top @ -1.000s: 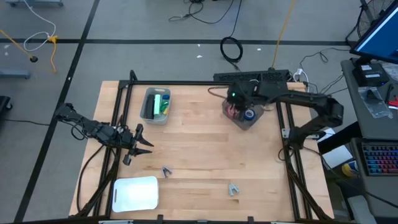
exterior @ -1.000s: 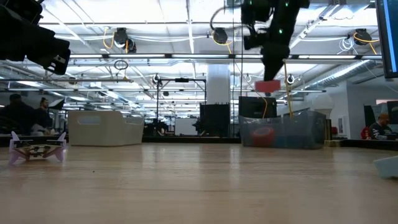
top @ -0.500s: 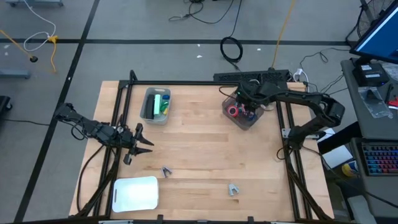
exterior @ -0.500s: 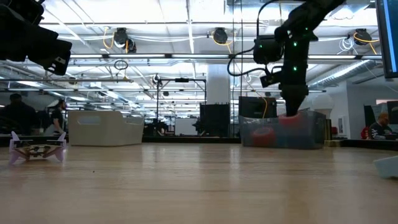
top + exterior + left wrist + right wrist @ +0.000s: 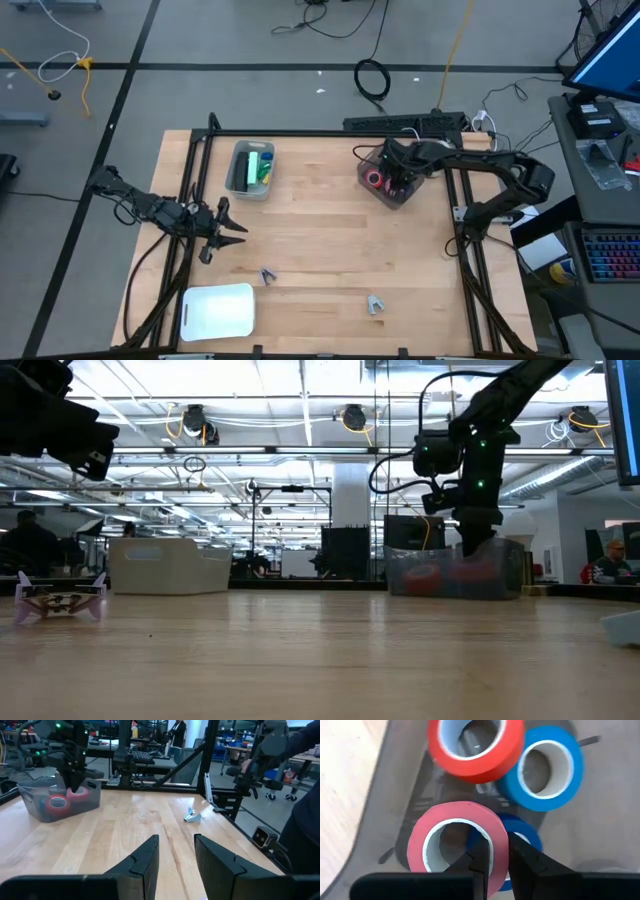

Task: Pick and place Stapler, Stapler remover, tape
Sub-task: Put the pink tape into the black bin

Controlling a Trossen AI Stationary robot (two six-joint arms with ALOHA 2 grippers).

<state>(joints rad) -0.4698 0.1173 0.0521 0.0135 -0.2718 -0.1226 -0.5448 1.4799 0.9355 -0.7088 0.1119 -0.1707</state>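
Observation:
My right gripper [image 5: 397, 175] is down inside the clear bin [image 5: 385, 195] near the table's far right, shut on a red tape roll [image 5: 455, 840]. Another red roll [image 5: 475, 745] and two blue rolls [image 5: 547, 767] [image 5: 526, 832] lie in the same bin. My left gripper [image 5: 232, 226] waits open above the table's left side, holding nothing. A green stapler [image 5: 262, 167] lies in an opaque light grey bin [image 5: 240, 180]. Two staple removers [image 5: 268, 275] [image 5: 375, 304] sit on the wood near the front. My right gripper holds the red roll by its ring wall [image 5: 496, 836], pinched with one finger [image 5: 477, 860] inside the white core and the other [image 5: 525, 860] outside. The fingers come from above, pointing down. The roll lies nearly flat inside the bin, partly over a blue roll.
A white board [image 5: 218, 310] lies at the near left corner. Black frame rails run along the left [image 5: 190, 200], far and right [image 5: 455, 200] sides of the table. Bare wood stretches across the middle. People move about in the room beyond.
My right gripper has come down from above the bin's rim into the bin, carrying the red roll, which now sits low among the other rolls. It has also shifted slightly toward the table's right edge. The left arm has kept still.

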